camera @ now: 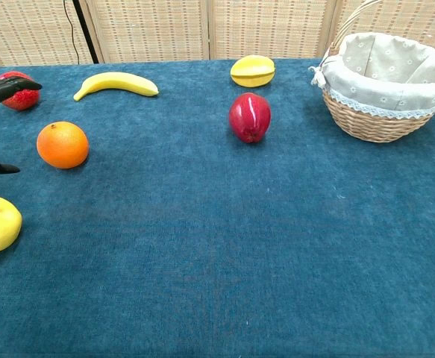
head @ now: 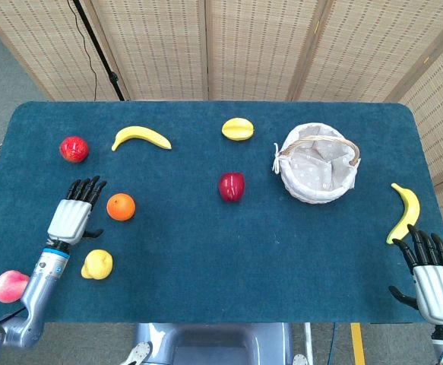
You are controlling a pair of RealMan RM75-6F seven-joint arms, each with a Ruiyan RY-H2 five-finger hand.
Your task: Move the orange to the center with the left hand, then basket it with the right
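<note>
The orange, round with dimpled skin, sits on the napped blue cloth of the table, just right of the left hand, which holds nothing, fingers apart; the right hand lies likewise spread at the near right corner; one woven wicker basket has a dotted fabric lining; two smooth curved bananas, two glossy red fruits.

A table draped in dark teal cloth is carrying 1 orange, 2 bananas, 2 red fruits, 2 yellow fruits, a peach and a lined wicker basket.
</note>
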